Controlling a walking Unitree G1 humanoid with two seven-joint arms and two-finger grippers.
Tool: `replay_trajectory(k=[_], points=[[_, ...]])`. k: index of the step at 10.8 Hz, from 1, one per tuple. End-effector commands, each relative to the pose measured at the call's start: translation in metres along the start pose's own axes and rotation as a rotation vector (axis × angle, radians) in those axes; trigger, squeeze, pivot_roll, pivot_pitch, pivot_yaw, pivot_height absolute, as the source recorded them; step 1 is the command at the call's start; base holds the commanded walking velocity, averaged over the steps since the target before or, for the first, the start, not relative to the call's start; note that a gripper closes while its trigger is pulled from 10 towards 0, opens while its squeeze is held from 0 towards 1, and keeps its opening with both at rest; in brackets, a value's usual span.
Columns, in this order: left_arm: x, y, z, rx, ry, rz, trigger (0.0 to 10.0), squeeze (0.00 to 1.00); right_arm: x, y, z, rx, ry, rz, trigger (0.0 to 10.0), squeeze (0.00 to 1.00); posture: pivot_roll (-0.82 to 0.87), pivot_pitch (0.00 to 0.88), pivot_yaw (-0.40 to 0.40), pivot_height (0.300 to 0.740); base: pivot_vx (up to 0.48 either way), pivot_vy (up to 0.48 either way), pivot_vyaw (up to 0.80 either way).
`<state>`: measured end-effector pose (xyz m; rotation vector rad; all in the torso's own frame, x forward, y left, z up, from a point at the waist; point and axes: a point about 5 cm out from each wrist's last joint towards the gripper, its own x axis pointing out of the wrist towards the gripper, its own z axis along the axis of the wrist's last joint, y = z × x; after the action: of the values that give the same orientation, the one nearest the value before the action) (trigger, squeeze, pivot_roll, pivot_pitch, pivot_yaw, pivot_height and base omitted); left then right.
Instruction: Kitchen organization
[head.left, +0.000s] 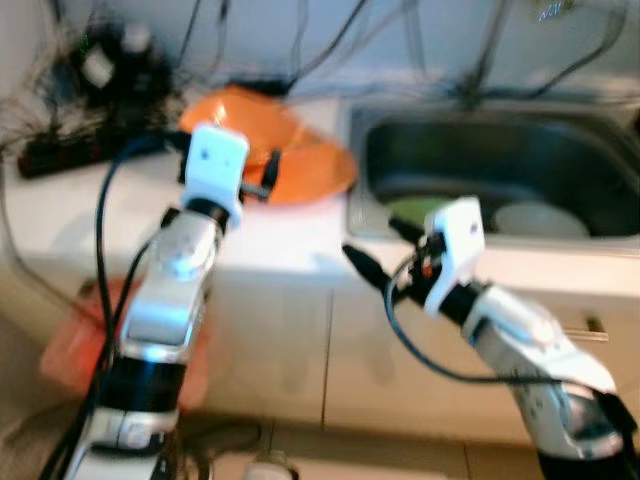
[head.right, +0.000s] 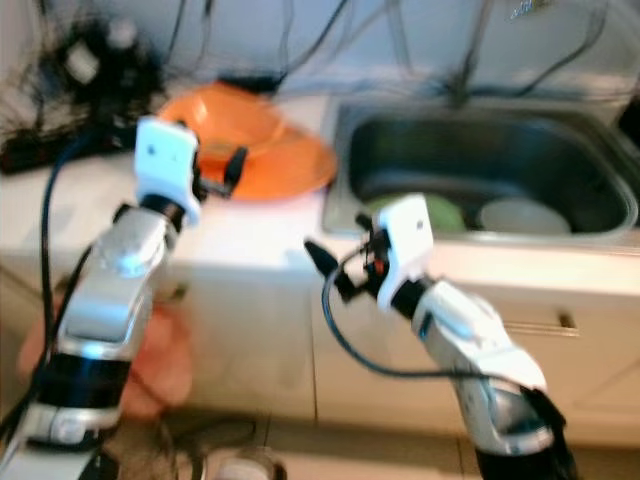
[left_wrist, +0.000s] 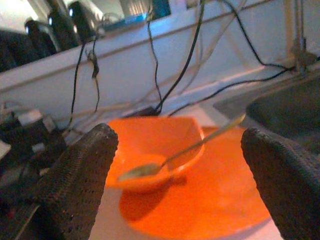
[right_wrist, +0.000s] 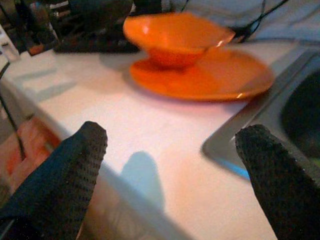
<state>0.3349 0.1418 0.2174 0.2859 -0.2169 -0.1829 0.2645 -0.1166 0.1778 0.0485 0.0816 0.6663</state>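
The left gripper is spread apart; just ahead of it an orange bowl with a spoon sits on an orange plate. The right gripper, fingers apart too, hangs over the counter edge, the plate beyond it.

1. Bowl: orange, glossy, no pattern
2. Plate under the bowl: the same orange, plain
3. Spoon in the bowl: silver metal
4. Countertop: white, plain
5. Sink: grey steel basin, dark inside
6. Dishes in the sink: one green, one white
7. Cables along the back edge of the countertop: black, against a pale wall
8. Left gripper and right gripper: black fingers with a fine woven texture
9. Both arms: silver, with white wrist housings
10. Cabinet fronts: off-white
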Motion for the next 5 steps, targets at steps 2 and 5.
replay_trajectory(k=[2, 5], points=[[0.0043, 0.0012, 0.0017, -0.005, -0.009, 0.026, 10.0, 0.0, -0.0016, -0.0016, 0.0068, -0.018, -0.022, -0.019, 10.0, 0.0, 0.12, 0.045, 0.021, 0.74, 0.148, 0.0, 0.0], [0.0038, -0.0043, 0.0029, -0.014, -0.037, 0.016, 10.0, 0.0, -0.0004, -0.0093, 0.0105, -0.039, -0.045, -0.087, 10.0, 0.0, 0.12, 0.04, 0.019, 0.74, 0.0, 0.0, 0.0]])
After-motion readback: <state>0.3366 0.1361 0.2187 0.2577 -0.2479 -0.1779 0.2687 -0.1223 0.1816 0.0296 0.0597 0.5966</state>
